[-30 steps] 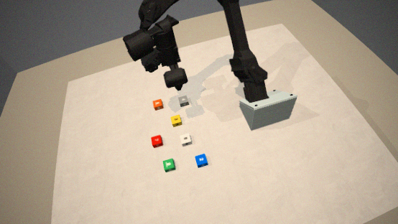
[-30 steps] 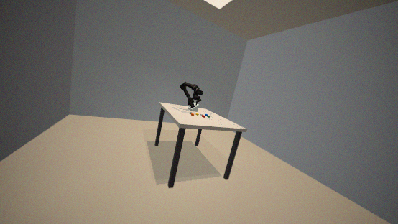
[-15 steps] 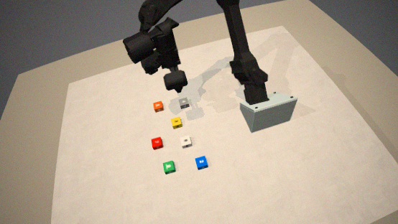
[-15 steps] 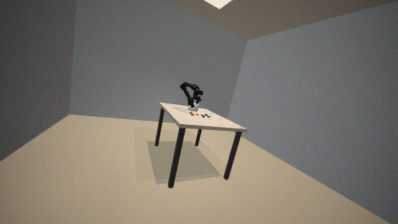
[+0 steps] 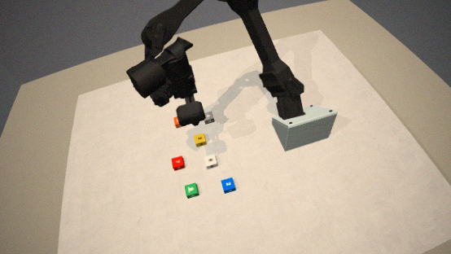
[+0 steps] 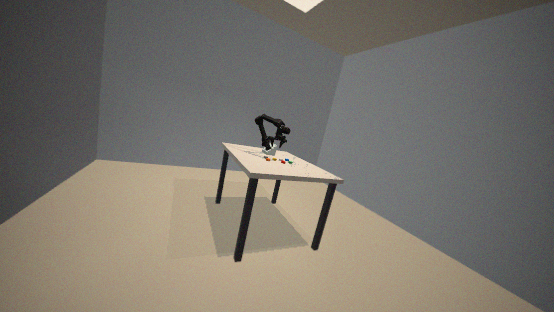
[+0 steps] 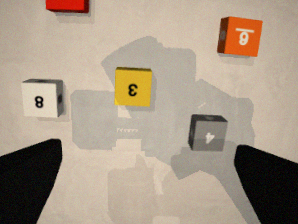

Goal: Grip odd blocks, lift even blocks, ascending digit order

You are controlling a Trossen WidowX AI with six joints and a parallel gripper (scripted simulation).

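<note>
The jaws are wide open, holding nothing. The yellow block [image 5: 199, 139] [image 6: 274, 159] [image 7: 133, 87] sits ahead, between them, with bare table [image 5: 134, 220] [image 6: 300, 177] [image 7: 175, 15] around its edges.

From high above, we look steeply down on the counter [image 5: 134, 220] [image 6: 295, 174] [image 7: 90, 200] and arm [image 5: 260, 45] [image 6: 261, 131]. Our exterior view stands well back, facing the whole counter and room walls. At the wrist, we face down, close over blocks the top view shares.
</note>
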